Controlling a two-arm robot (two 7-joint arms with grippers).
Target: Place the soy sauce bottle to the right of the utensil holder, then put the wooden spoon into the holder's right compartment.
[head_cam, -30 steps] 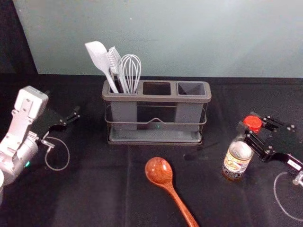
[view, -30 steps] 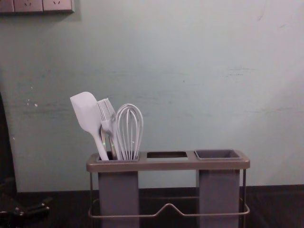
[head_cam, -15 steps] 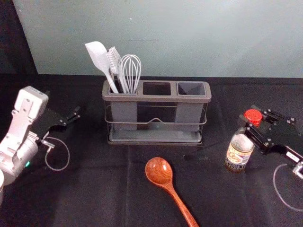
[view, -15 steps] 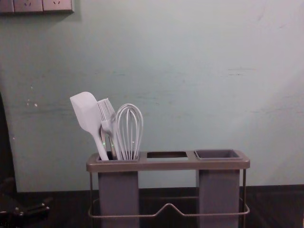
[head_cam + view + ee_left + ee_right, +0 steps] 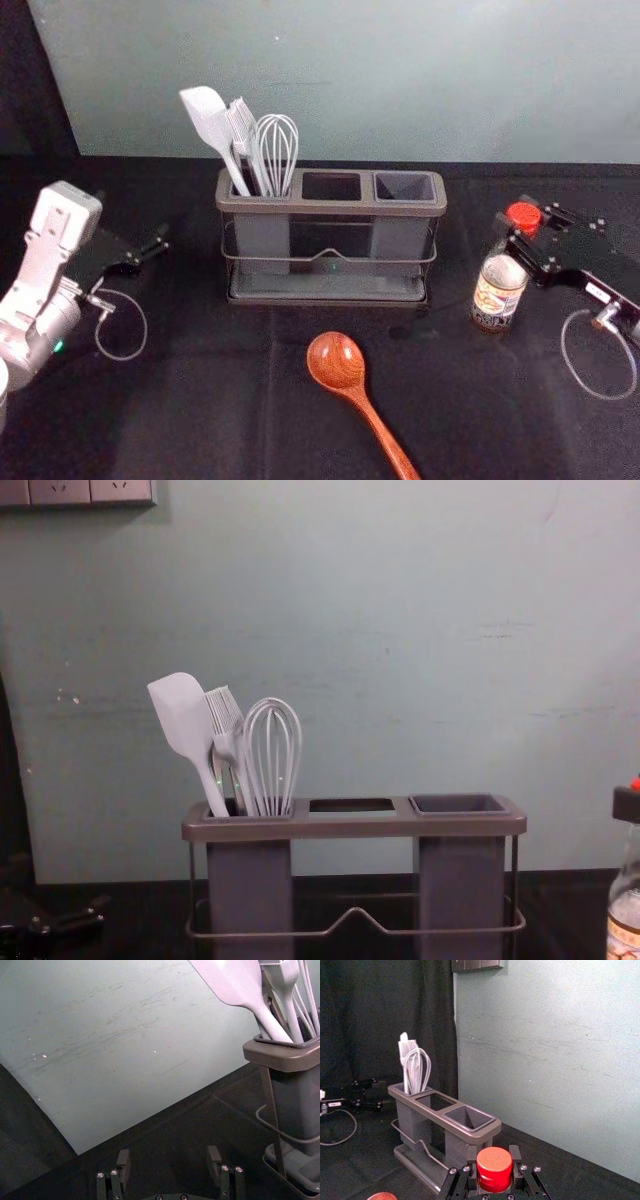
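My right gripper (image 5: 528,240) is shut on the soy sauce bottle (image 5: 499,290) just under its red cap, to the right of the utensil holder (image 5: 331,208) and a little nearer than it. In the right wrist view the red cap (image 5: 494,1166) sits between the fingertips of the right gripper (image 5: 494,1170). The bottle (image 5: 625,920) stands upright at the chest view's right edge. A wooden spoon (image 5: 338,362) lies in front of the holder, bowl toward it. My left gripper (image 5: 150,255) is parked at the left; in the left wrist view the left gripper (image 5: 170,1165) is open and holds nothing.
The holder's left compartment carries a white spatula (image 5: 207,118), a brush (image 5: 243,130) and a whisk (image 5: 277,145). Its middle opening (image 5: 331,188) and right compartment (image 5: 404,187) hold no utensils. A pale wall (image 5: 400,80) rises behind the table.
The right gripper and the bottle have moved forward toward the wall, and the bottle has come into the chest view at its right edge. The left arm, spoon and holder have stayed put.
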